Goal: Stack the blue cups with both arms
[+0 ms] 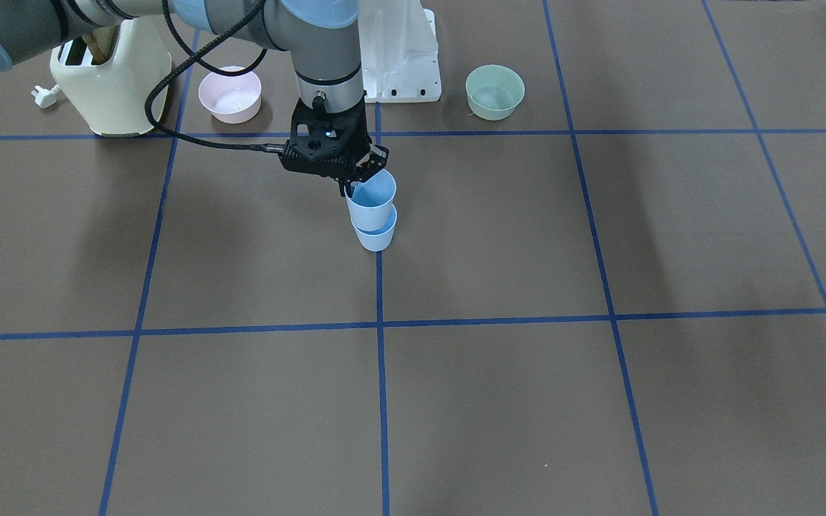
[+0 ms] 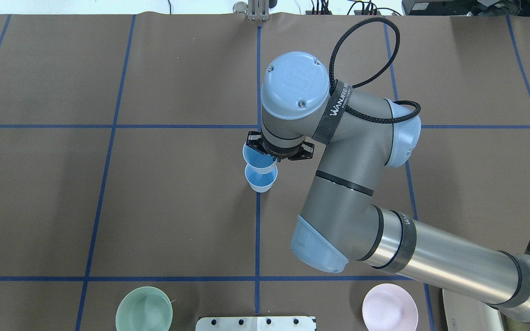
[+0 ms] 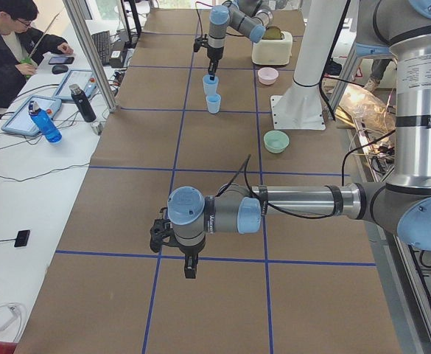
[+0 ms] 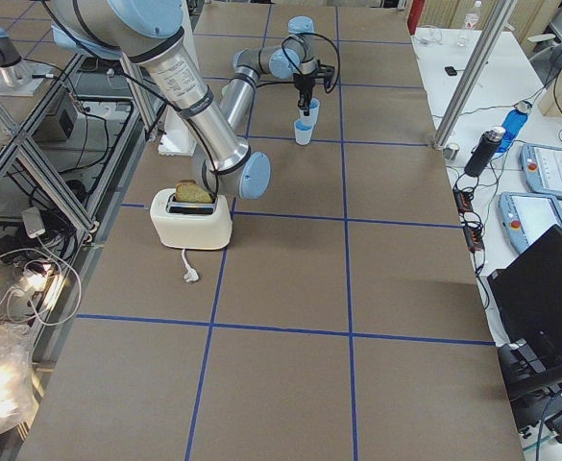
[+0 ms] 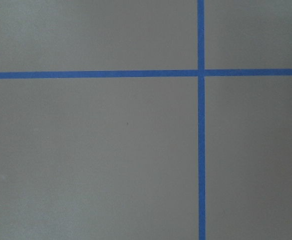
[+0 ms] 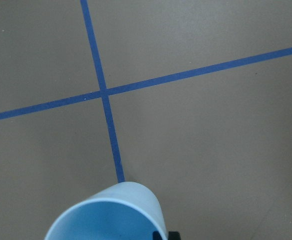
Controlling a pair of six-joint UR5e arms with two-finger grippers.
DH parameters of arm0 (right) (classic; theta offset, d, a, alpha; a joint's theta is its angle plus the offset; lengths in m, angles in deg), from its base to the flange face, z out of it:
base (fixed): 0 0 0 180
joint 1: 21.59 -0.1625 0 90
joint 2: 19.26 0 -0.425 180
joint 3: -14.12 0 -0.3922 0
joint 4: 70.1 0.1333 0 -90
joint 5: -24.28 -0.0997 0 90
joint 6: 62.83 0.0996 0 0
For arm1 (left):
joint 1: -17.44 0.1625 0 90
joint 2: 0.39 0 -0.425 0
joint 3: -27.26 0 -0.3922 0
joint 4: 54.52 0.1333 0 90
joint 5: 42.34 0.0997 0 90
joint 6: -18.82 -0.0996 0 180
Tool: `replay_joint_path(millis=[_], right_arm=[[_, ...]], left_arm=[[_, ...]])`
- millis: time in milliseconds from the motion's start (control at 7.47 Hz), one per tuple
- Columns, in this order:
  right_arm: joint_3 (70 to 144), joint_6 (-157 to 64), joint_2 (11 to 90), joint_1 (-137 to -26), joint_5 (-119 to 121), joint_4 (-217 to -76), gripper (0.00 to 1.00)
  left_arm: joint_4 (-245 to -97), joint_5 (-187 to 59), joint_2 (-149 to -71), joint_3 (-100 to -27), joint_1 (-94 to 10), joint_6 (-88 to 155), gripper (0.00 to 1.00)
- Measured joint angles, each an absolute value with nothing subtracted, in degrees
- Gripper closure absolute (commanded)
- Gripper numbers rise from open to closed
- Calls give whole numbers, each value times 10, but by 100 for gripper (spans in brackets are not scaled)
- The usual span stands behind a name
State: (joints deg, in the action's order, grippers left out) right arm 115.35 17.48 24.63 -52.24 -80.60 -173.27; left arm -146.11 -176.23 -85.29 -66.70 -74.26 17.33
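**Front-facing view.** The right arm reaches down over the middle of the table. Its jaws pinch the rim of the upper blue cup, one finger inside and one outside. The lower blue cup stands directly beneath on a tape line. Whether the upper cup's base has entered the lower cup's mouth cannot be told. A pink bowl, a green bowl and a toaster sit along the robot-side edge.

**Overhead view.** The upper cup hangs slightly off the lower cup's centre. "UR" is embossed on the joint cap. The strap reads "WANJEE…"; the rest is unclear.

**Left view.** The left arm idles near the table's left end, well apart from the cups. Its jaws' state cannot be told.

**Right view.** The cups sit one above the other, far from the right end of the table.

**Left wrist view.** Bare table and tape only.

**Right wrist view.** The upper cup's rim is at the bottom edge, and the lower cup is hidden.

**Risk.** If the upper cup is lowered or released off-centre, its base may catch the lower rim and tip the light cup over. The outside finger may also strike that rim.
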Motion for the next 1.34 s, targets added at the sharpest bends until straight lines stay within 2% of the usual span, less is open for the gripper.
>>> replay_joint_path(millis=[402,535,669,803,937,1339], right_arm=[[1138,175,251,-511,-801,-1716,100],[1137,175,254,-509,-800,-1715,88],[1136,175,257,-506,-800,-1715,64],[1134,174,258,-503,-798,-1714,19],[1133,174,259,-501,-795,-1713,0],[1134,174,261,-509,-777,-1660,0]], left_arm=[[-1461,-1762,-853,-666,-742,173,2],[-1461,-1762,-853,-665,-742,173,2],[-1461,-1762,-853,-665,-742,173,2],[-1461,-1762,-853,-665,-742,173,2],[-1461,-1762,-853,-664,-742,173,2],[-1461,-1762,-853,-658,-741,173,2]])
